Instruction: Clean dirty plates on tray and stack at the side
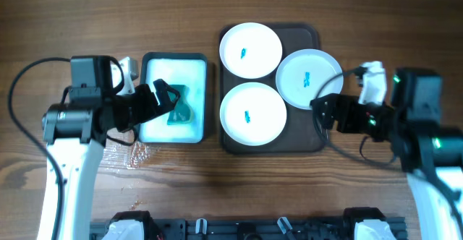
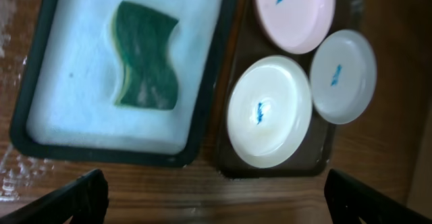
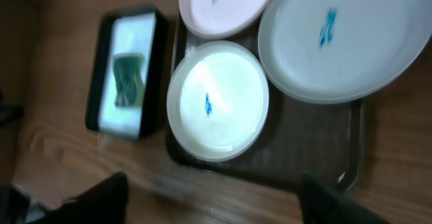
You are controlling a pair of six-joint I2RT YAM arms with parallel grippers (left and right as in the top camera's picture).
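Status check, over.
Left pincer open above sponge in basin. Right pincer open over tray edge. Three plates on tray, all smeared, none stacked. Nothing blocking them.

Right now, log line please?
plates: three smeared, on tray | sponge: in basin | left gripper: open over basin | right gripper: open by tray

There's a shallow rectangular basin with a dark teal rim [image 1: 173,55] sitting on the brown wood-grain table [image 1: 217,189], over towards the left side. It's filled almost edge to edge with white foam [image 2: 74,96]. A dark green sponge [image 2: 145,55] with a wavy outline lies flat on the foam (a paler, yellowish layer shows along one edge), closer to one end of the basin than the other. Just off one corner of the basin, the wood glistens with a patch of spilled water droplets [image 1: 137,153].
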